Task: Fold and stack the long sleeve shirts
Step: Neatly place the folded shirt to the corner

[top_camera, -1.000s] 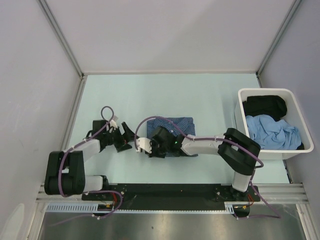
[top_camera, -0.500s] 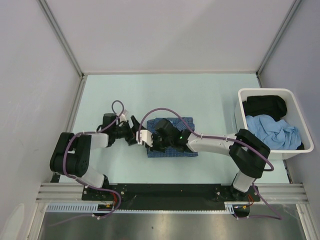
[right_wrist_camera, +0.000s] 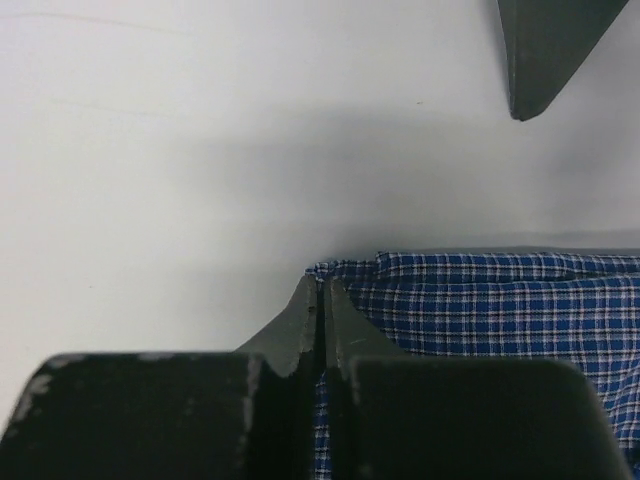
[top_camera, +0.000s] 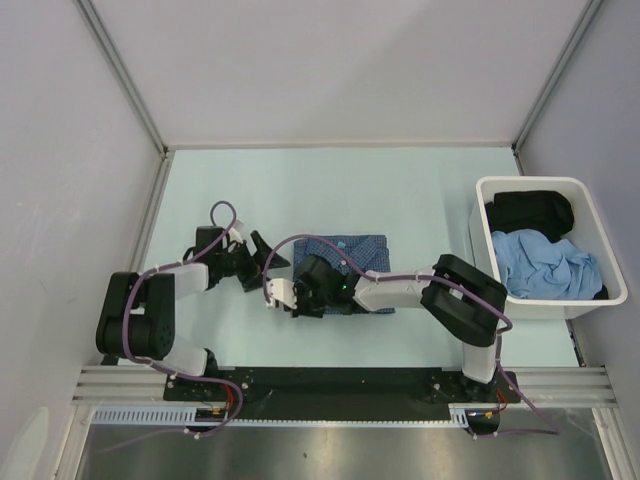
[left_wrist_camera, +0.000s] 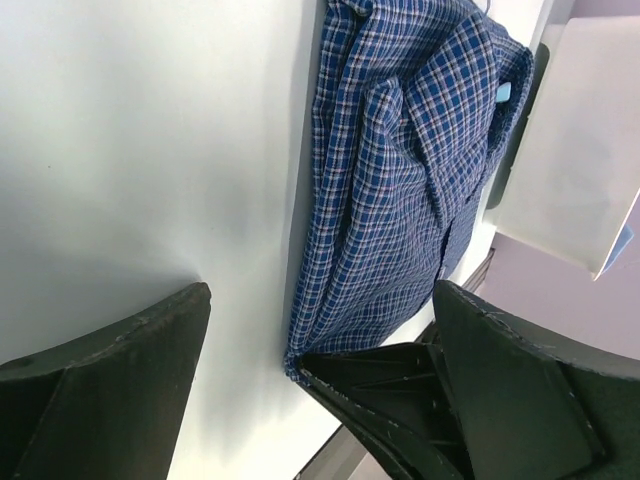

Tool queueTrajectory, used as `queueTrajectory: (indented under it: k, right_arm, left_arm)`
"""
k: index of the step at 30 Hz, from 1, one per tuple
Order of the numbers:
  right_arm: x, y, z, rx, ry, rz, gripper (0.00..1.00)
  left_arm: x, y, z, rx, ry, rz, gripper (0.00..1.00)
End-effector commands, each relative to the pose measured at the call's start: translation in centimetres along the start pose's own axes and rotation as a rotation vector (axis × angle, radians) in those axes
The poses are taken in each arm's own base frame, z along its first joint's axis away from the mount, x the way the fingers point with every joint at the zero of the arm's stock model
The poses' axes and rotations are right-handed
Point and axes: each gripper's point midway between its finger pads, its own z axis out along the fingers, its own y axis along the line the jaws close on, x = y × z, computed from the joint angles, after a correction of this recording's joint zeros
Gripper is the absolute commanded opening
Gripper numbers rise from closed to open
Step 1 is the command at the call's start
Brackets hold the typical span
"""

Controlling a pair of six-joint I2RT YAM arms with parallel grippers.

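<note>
We log the shirt [top_camera: 365, 247] as dark blue with a fine white check. It is folded into a compact rectangle and lies flat on the pale counter [top_camera: 300, 190] between the two arms. The left fingers [left_wrist_camera: 120, 380] are spread wide over bare counter just beside its edge. The right fingers [right_wrist_camera: 300, 330] are pressed together at its corner, and we cannot tell whether cloth is caught between them.

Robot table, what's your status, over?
Left end effector open beside folded dark-blue checked cloth shirt. Right end effector shut at its corner. Nothing blocking either.
</note>
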Motion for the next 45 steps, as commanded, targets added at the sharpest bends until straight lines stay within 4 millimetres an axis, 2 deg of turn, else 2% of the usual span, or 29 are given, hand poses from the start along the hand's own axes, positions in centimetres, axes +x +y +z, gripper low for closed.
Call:
queueTrajectory:
  k: [1, 3, 8, 10, 13, 16, 17, 19, 23, 26, 29, 30, 32, 33, 34, 35, 36, 38, 39, 40, 41, 42, 44, 45]
  right_arm:
    - [-1.0, -2.1, -0.5, 0.052, -0.038, -0.009, 0.0]
    - [-2.2, -2.9, -1.9, 0.073, -0.075, -0.011, 0.0]
    - [-5.2, -3.3, -4.4, 0.063, -0.173, 0.004, 0.0]
    - [-6.1, -3.4, -5.2, 0.056, -0.194, 0.004, 0.0]
    - [-6.4, -3.5, -5.4, 0.054, -0.2, -0.001, 0.0]
    - [-6.8, -3.6, -5.4, 0.052, -0.208, -0.005, 0.0]
    - [-6.2, -3.2, -5.3, 0.036, -0.184, 0.007, 0.0]
    - [-6.5, -3.3, -5.2, 0.034, -0.188, 0.01, 0.0]
    - [-7.1, -3.5, -5.1, 0.044, -0.199, 0.019, 0.0]
    - [-7.6, -3.7, -5.0, 0.048, -0.209, 0.027, 0.0]
    - [-8.9, -4.1, -4.7, 0.062, -0.244, 0.023, 0.0]
    - [-9.0, -4.1, -4.7, 0.068, -0.244, 0.027, 0.0]
    - [-9.3, -4.2, -4.7, 0.074, -0.248, 0.044, 0.0]
    - [-9.2, -4.4, -4.7, 0.082, -0.243, 0.049, 0.0]
    - [-9.3, -4.4, -4.8, 0.083, -0.244, 0.052, 0.02]
    - [-9.2, -4.6, -4.9, 0.091, -0.242, 0.061, 0.06]
    - [-9.0, -4.8, -5.0, 0.099, -0.231, 0.071, 0.24]
    - [-8.8, -5.8, -5.9, 0.129, -0.232, 0.096, 0.43]
    - [-8.7, -6.1, -6.2, 0.14, -0.233, 0.12, 0.61]
    - [-7.8, -6.8, -6.9, 0.153, -0.213, 0.152, 0.7]
    - [-7.4, -7.1, -7.2, 0.158, -0.207, 0.169, 0.83]
    - [-6.8, -7.5, -7.6, 0.168, -0.191, 0.198, 0.99]
    - [-5.5, -8.8, -8.8, 0.198, -0.173, 0.247, 1.0]
    - [-4.9, -9.0, -9.1, 0.201, -0.165, 0.269, 1.0]
  left_arm:
    - [0.4, 0.0, -0.2, -0.001, 0.01, 0.065, 0.99]
    - [1.2, -0.3, 0.3, 0.02, 0.043, 0.081, 0.99]
    - [1.8, -1.8, 1.5, 0.078, 0.068, 0.103, 0.99]
    - [2.2, -1.7, 2.1, 0.073, 0.089, 0.08, 0.99]
    - [2.2, -1.9, 2.7, 0.076, 0.091, 0.054, 1.0]
    - [2.2, -2.9, 3.7, 0.113, 0.09, 0.058, 1.0]
    - [2.3, -3.3, 3.9, 0.123, 0.097, 0.056, 1.0]
    - [2.5, -3.8, 4.2, 0.139, 0.101, 0.039, 0.99]
    - [2.8, -3.6, 5.1, 0.153, 0.123, 0.021, 0.99]
    - [2.9, -3.0, 5.6, 0.14, 0.143, 0.01, 0.86]
    - [2.6, -2.7, 6.0, 0.118, 0.156, 0.026, 0.62]
    - [2.1, -3.0, 6.3, 0.125, 0.156, 0.051, 0.45]
    - [1.8, -2.9, 6.2, 0.115, 0.169, 0.055, 0.3]
    - [1.2, -3.5, 6.1, 0.127, 0.161, 0.083, 0.13]
    - [1.1, -3.3, 6.0, 0.116, 0.167, 0.078, 0.05]
    - [0.4, -3.0, 5.7, 0.095, 0.155, 0.08, 0.0]
    - [-0.2, -2.8, 5.3, 0.06, 0.162, 0.121, 0.0]
    - [-2.0, -2.0, 4.6, 0.006, 0.134, 0.165, 0.0]
    - [-3.1, -2.1, 4.1, -0.023, 0.138, 0.236, 0.0]
    - [-4.2, -1.2, 4.0, -0.068, 0.126, 0.26, 0.0]
    - [-5.8, -0.7, 3.3, -0.084, 0.099, 0.272, 0.0]
    - [-7.5, -1.0, 2.9, -0.093, 0.084, 0.322, 0.0]
    - [-10.5, 0.5, 2.2, -0.149, 0.043, 0.366, 0.0]
    - [-12.5, -0.3, 1.9, -0.155, 0.018, 0.401, 0.0]
